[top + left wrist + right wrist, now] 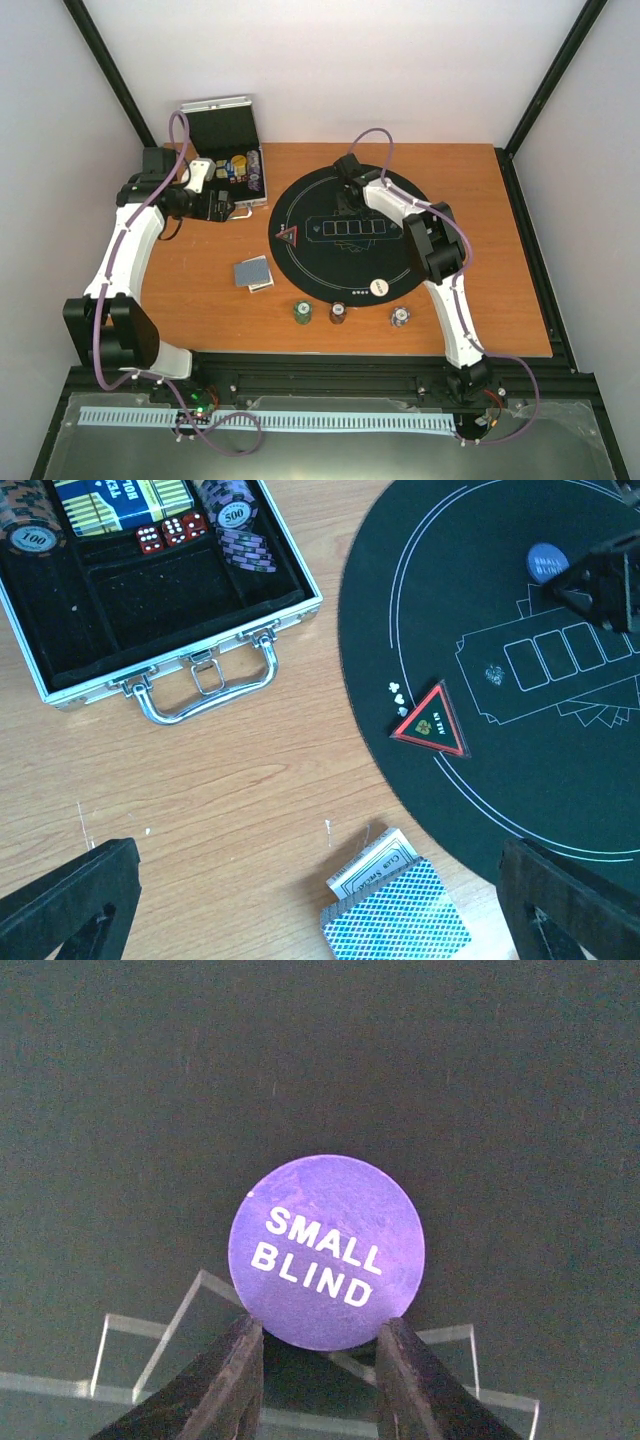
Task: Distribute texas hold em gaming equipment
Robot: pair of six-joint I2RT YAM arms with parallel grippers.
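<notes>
The purple "SMALL BLIND" disc lies flat on the black round mat. My right gripper stands over its near rim, jaws a little apart, the fingertips touching the disc's edge on both sides. It also shows in the left wrist view. A red triangle marker lies on the mat's left. A grey-blue-backed card deck rests on a card box on the wood, under my open, empty left gripper. Green, red and white chip stacks stand near the mat's front; a white disc lies on it.
The silver hinged case stands open at the back left with chips, dice and a card box inside. The mat covers the table's middle. The table's front edge is just in front of the chip stacks.
</notes>
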